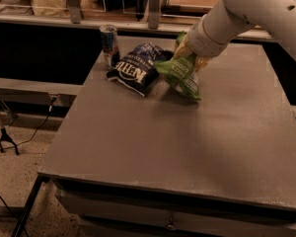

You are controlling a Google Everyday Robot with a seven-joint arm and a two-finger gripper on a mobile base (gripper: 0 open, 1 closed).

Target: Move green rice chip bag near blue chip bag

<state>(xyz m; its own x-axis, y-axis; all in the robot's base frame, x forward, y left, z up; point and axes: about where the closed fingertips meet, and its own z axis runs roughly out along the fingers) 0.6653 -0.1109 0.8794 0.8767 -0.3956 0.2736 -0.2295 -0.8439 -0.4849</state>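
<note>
A: Green rice chip bag (181,75), where?
B: Upper middle of frame, on the table (163,147), just beside the blue chip bag (137,69). They may touch. Drink can (109,44) further left.
A: Gripper?
B: Gripper (190,51) sits on the bag's top end. Clenched or released, cannot tell.
A: Handling?
B: Probably light, soft, crinkly, slippery film, with fragile chips inside. Best hold is the top seam, not the belly.
</note>
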